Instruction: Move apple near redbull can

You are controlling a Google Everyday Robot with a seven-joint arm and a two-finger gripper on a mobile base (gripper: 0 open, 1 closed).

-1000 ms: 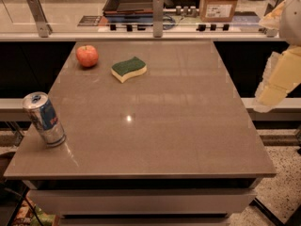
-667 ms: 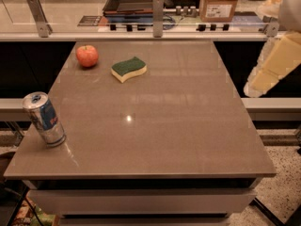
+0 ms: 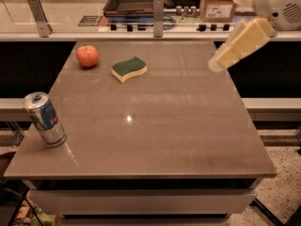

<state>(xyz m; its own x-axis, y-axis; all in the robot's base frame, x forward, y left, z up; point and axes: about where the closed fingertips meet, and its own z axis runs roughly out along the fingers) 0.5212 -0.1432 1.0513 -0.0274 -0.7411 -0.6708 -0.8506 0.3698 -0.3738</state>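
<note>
Gripper hovered over table right edge; grip open. Risk: reaching for apple could clip sponge nearby.

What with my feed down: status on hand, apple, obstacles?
Hand raised at far right of table. Apple far left, untouched; redbull can near left. Sponge beside apple, on the path.
</note>
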